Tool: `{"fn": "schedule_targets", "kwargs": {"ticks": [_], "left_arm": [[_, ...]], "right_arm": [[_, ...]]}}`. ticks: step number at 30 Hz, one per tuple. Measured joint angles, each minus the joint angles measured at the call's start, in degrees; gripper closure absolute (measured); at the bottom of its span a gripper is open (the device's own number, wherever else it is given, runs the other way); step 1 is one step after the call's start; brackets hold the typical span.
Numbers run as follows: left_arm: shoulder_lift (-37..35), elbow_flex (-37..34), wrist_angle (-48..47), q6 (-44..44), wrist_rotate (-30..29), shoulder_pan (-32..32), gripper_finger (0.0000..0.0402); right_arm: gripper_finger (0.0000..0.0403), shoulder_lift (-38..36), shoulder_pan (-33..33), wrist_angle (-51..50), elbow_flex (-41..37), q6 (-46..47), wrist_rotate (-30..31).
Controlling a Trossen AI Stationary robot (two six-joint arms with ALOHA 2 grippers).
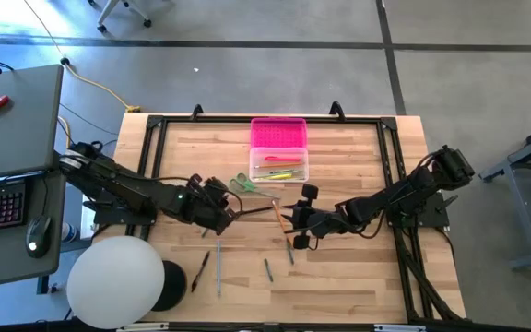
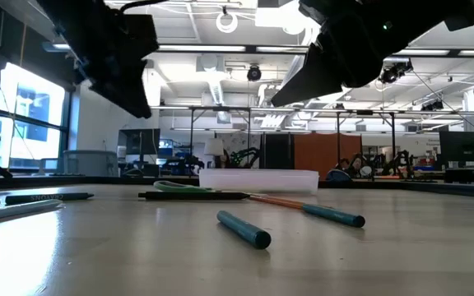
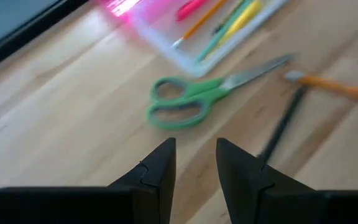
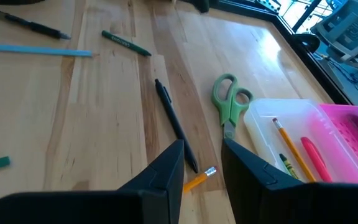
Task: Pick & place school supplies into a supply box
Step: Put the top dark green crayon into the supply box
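The supply box (image 1: pixel 279 149) lies open near the table's far edge, pink lid (image 1: pixel 278 132) flat behind the clear base (image 1: pixel 280 167), which holds several pens and pencils (image 3: pixel 225 22). Green-handled scissors (image 1: pixel 242 183) lie flat in front of the base. A black pen (image 4: pixel 174 123) and an orange pencil (image 3: pixel 335 88) lie just nearer. My left gripper (image 1: pixel 231 214) hovers open, nearer than the scissors (image 3: pixel 188 101) and to their left. My right gripper (image 1: pixel 289 219) hovers open over the right end of the black pen and the pencil's eraser end (image 4: pixel 199 179). Both stand above the tabletop in the low view.
Two green pencils (image 1: pixel 267 269) (image 1: pixel 290 252), a grey pen (image 1: pixel 218 273) and a black pen (image 1: pixel 199 273) lie loose toward the near edge. A white globe lamp (image 1: pixel 116 281) stands at the near left corner. A black frame (image 1: pixel 155 124) rims the table.
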Motion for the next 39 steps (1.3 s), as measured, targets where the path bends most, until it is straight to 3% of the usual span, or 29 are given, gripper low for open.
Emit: {"fn": "schedule_targets", "kwargs": {"ticks": [4,9,16,24,28,34,39], "left_arm": [[-2.44,-6.82,13.65,6.33,1.56,0.02,0.0254],[-3.12,-15.99,26.44,8.20,2.49,-0.46,0.0254],[-3.08,-25.83,37.56,1.11,4.38,-2.06,0.0254],[-3.10,-26.46,37.21,-1.17,4.44,-9.19,0.0254],[-3.10,-26.45,34.03,-6.39,5.13,-12.93,0.0254],[-3.10,-26.43,24.57,-16.33,-1.87,-16.29,0.0254],[-3.10,-26.41,24.26,-17.39,-1.84,-17.99,0.0254]], "right_arm": [[0.0316,0.00,-0.09,0.82,0.02,-0.02,-0.13],[0.0316,0.01,-0.08,1.11,0.02,-0.53,-3.18],[0.0316,0.02,-0.05,1.23,0.02,-1.11,-5.39],[0.0316,0.02,-0.07,0.68,0.02,-3.25,-5.64],[0.0316,0.02,-0.07,0.64,0.02,-3.04,-5.60],[0.0316,0.02,-0.07,0.65,0.02,-3.00,-5.44],[0.0316,0.02,-0.07,0.66,0.02,-2.98,-5.39]]}}
